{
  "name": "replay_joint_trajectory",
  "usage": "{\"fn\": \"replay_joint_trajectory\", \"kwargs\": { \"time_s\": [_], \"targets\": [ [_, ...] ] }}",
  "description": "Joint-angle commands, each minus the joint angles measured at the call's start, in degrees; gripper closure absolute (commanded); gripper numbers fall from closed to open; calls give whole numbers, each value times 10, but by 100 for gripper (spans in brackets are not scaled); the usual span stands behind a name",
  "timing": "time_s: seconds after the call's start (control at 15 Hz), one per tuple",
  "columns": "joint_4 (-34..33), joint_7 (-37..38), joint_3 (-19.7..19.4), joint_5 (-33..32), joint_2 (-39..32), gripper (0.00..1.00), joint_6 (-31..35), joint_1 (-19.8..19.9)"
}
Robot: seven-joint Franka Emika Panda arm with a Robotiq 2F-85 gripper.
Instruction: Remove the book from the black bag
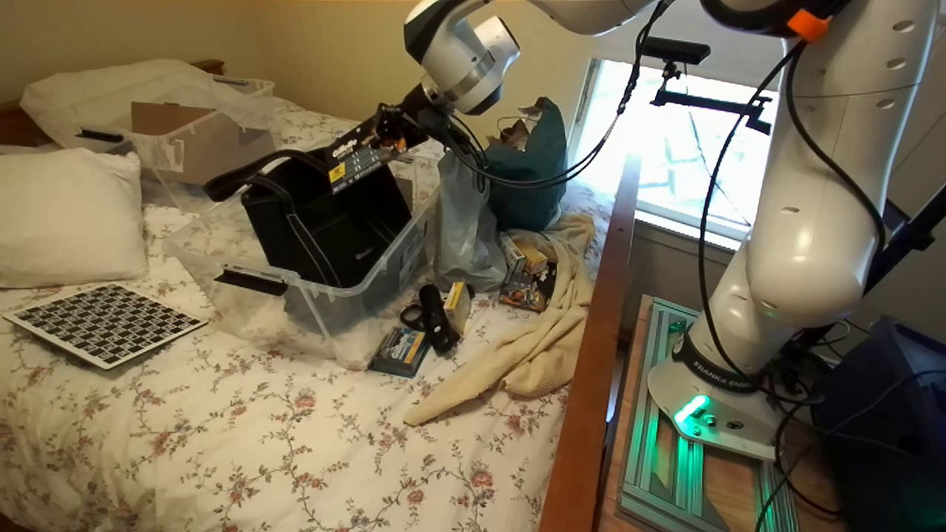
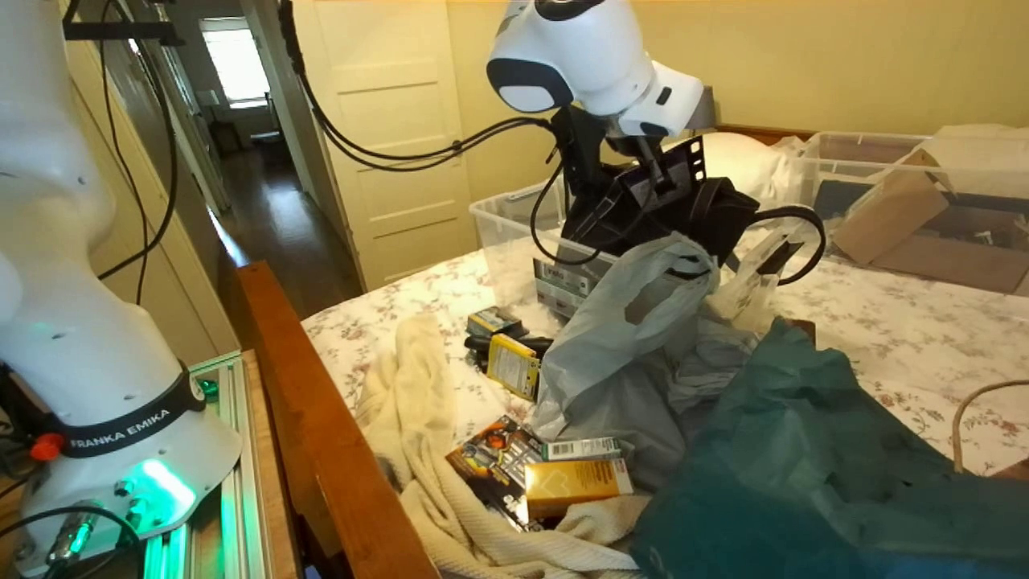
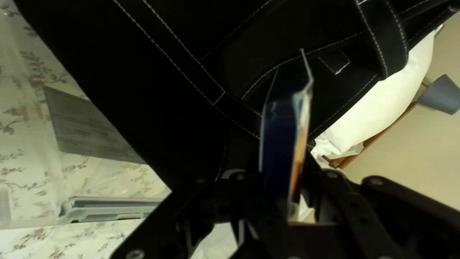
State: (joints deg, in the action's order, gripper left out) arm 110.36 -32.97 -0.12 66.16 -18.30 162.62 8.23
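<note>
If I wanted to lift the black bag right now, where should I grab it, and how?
I'd grab its strap handle, coming down from above at the end farther from the robot's base. In both exterior views the strap handle curves out beyond the body of the black bag, so it's probably easy to hook. Lower down, the bag sits within the walls of the clear bin.

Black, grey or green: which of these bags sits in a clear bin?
The black bag, tilted in a clear bin; the grey plastic bag and the green bag are outside it.
</note>
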Motion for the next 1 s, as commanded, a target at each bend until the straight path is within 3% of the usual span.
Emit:
{"fn": "replay_joint_trajectory", "kwargs": {
  "time_s": [0.0, 0.4, 0.73, 0.8, 0.93],
  "targets": [
    [46, 9, 3, 27, 37, 93, 108, -20],
    [48, 31, 19, 83, 37, 93, 247, -27],
    [51, 74, 14, 124, 36, 93, 297, -21],
    [37, 57, 15, 103, 22, 73, 284, -22],
    [38, 67, 13, 106, 22, 73, 288, -19]
  ]
}}
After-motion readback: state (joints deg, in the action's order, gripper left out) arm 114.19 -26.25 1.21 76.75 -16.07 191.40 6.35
